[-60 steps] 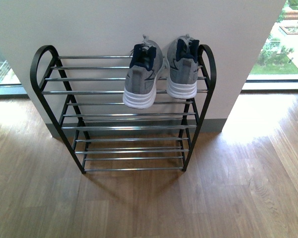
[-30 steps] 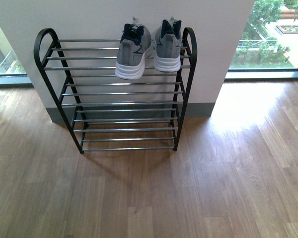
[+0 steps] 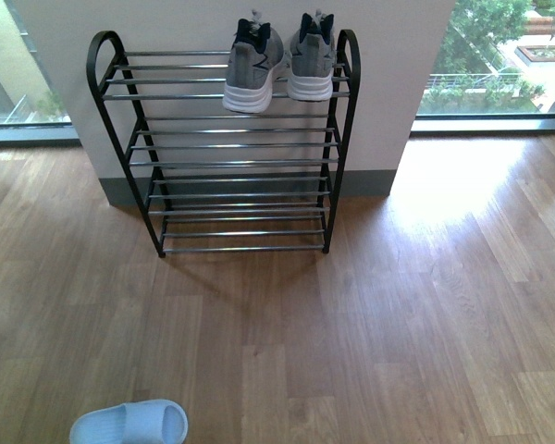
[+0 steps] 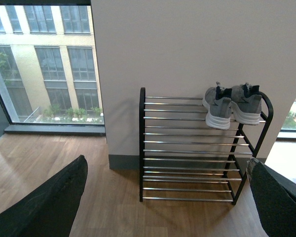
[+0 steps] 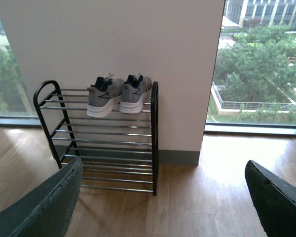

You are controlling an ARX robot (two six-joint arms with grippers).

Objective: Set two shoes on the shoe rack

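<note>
Though no arm reaches into the front view, the wrist views show both. The left gripper (image 4: 166,163) is spread wide, its dark jaws far apart, with nothing between them and the shoe rack (image 3: 231,163) visible through the gap. Furthest left of the rack is a window (image 3: 28,65) beside the white wall (image 3: 185,23) that the rack backs onto. On the wooden floor (image 3: 398,324), well out in front of the rack and off toward its left end, lies one pale blue slide (image 3: 129,425), partly cut off by the edge of the front view and well apart from everything else. The rack itself stands upright against the wall, black arched frames at either end and chrome rods running across in tiers. All the rods I can see below the top tier are bare. At the right end of the top tier sit the two grey sneakers, just beside each other, toes to the wall and white-soled heels facing out. The left sneaker (image 3: 252,69) is turned a little and its heel hangs past the front rod, while the right sneaker (image 3: 311,63) sits straighter, close to the rack's right arch. Right of the rack is another window (image 3: 509,55). The right gripper (image 5: 164,165) is likewise wide apart and empty, facing the rack.
</note>
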